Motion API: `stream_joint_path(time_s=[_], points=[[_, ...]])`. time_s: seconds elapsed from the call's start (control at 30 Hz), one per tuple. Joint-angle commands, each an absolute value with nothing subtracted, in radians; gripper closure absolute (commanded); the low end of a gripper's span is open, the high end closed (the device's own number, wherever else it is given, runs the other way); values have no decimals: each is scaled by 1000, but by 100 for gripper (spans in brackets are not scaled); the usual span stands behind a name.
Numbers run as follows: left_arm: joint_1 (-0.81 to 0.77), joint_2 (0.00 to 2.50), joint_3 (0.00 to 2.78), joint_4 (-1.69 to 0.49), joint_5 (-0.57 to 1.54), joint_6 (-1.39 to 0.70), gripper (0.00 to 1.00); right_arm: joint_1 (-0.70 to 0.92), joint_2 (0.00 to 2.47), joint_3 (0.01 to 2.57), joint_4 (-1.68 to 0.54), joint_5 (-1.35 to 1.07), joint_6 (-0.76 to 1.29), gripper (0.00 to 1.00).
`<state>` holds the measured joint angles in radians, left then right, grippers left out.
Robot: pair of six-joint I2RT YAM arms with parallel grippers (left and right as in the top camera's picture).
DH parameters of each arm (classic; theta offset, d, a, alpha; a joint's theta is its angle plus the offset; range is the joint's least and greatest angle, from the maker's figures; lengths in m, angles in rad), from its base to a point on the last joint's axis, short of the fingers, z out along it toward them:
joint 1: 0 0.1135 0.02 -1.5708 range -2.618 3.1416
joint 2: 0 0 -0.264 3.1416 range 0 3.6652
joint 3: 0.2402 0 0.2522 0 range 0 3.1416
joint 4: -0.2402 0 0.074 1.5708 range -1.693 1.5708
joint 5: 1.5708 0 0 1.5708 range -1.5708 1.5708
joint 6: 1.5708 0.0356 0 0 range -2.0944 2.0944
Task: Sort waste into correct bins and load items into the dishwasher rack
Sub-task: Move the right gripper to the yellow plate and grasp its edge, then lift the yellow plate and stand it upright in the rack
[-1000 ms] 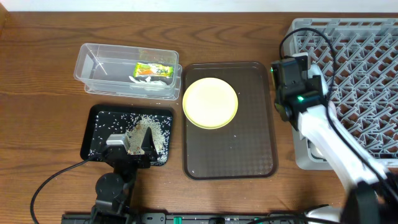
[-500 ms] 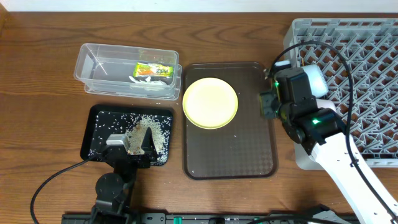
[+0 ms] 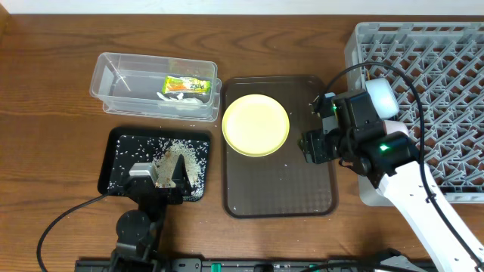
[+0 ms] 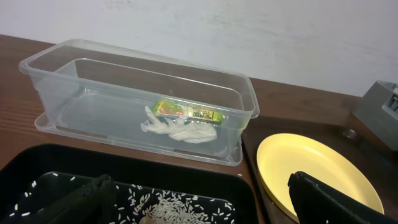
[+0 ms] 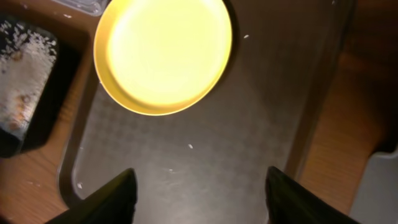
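Step in hand, as I read it: fetching the yellow plate (image 3: 255,125) for the dishwasher rack (image 3: 446,83) — the waste looks sorted, with the wrapper (image 3: 187,85) lying in the clear tub (image 3: 113,75) toward the far left corner and the rice (image 3: 178,155) spread in the black tray (image 3: 121,140) by the near edge, left of centre. Plate lies flat on the brown tray (image 3: 302,181) about mid-tabletop (image 3: 45,113), in that tray's far left part; the rack sits at the right edge. Right gripper (image 5: 199,198) hangs over the bare right half of the brown tray, beside the plate and not touching it; its fingers (image 5: 118,194) are spread wide, nothing between them. Left gripper (image 4: 208,200) rests over the black tray, fingers likewise wide and empty. Next move, by my judgement: bring the right gripper to the plate's rim, low enough for one finger to get under the edge — a flat plate gives little to pinch — then close, lift, carry to the rack.
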<state>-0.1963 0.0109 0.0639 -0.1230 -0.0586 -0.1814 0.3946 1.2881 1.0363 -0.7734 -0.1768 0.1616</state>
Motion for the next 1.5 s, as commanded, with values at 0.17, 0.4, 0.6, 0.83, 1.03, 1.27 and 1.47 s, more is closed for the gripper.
stream_joint_path(time_s=[0.17,0.4,0.6,0.83,1.03,1.27,1.47], points=[[-191,4,35,-133,-60,-165,9,472,1425,1033,-673,-160,327,54],[-191,4,35,-133,-60,-165,9,460,1642,1033,-519,-139,538,53],[-191,4,35,-133,-60,-165,9,458,1773,1033,-418,-139,606,60],[-191,4,35,-133,-60,-165,9,457,1840,1033,-385,-101,679,69],[-191,4,35,-133,-60,-165,9,456,1850,1033,-381,-43,679,93],[-191,4,35,-133,-60,-165,9,413,1773,1034,-367,-14,583,99],[-191,4,35,-133,-60,-165,9,372,1556,1034,-419,167,479,99]])
